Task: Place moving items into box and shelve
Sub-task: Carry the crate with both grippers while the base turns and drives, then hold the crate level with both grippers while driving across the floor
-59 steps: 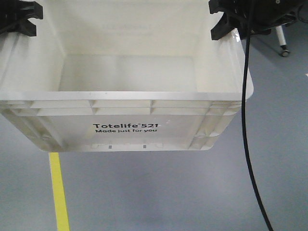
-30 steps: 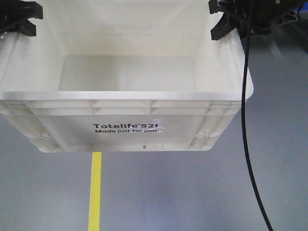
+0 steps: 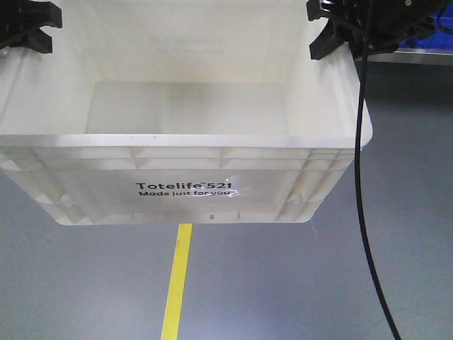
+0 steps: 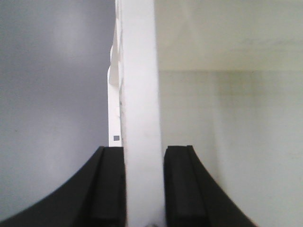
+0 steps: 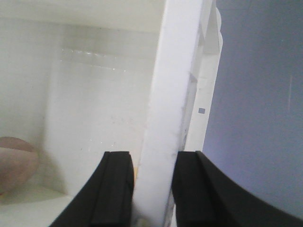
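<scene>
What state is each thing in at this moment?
White Totelife crate: open-topped, held clear of the floor.
Left gripper: shut on the crate's left wall.
Right gripper: shut on the crate's right wall.
Brownish round item: lying inside the crate, mostly cut off.
Black cable: hanging loose beside the crate.
</scene>
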You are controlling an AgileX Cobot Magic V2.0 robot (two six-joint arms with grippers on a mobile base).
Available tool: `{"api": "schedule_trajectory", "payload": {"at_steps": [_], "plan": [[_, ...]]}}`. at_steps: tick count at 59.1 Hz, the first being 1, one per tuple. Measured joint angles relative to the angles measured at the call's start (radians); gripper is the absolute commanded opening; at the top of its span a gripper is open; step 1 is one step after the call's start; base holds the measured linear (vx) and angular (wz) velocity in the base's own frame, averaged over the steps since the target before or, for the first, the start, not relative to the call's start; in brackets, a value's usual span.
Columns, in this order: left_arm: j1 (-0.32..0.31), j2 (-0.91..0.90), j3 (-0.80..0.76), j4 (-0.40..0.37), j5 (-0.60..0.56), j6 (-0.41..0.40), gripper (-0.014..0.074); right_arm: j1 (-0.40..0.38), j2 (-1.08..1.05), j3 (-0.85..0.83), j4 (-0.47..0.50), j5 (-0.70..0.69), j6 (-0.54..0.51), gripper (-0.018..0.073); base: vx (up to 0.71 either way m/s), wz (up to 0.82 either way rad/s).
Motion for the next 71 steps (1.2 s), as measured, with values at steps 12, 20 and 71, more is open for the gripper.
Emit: {"api": "schedule_trajectory", "payload": {"at_steps": [12, 20, 71], "plan": [[0.000, -0.002, 0.000, 0.000, 0.004, 0.000, -0.0016, 0.000, 0.000, 0.000, 0.001, 0.003, 0.000, -0.0011, 0.37, 0.18], [0.000, -0.002, 0.000, 0.000, 0.004, 0.000, -0.0016, 0.000, 0.000, 0.000, 0.001, 0.003, 0.000, -0.0011, 0.41, 0.11], [0.000, -0.002, 0.000, 0.000, 0.003, 0.000, -0.0016, 0.000, 0.000, 0.000, 0.000, 0.003, 0.000, -0.0011, 0.48, 0.13]]}}
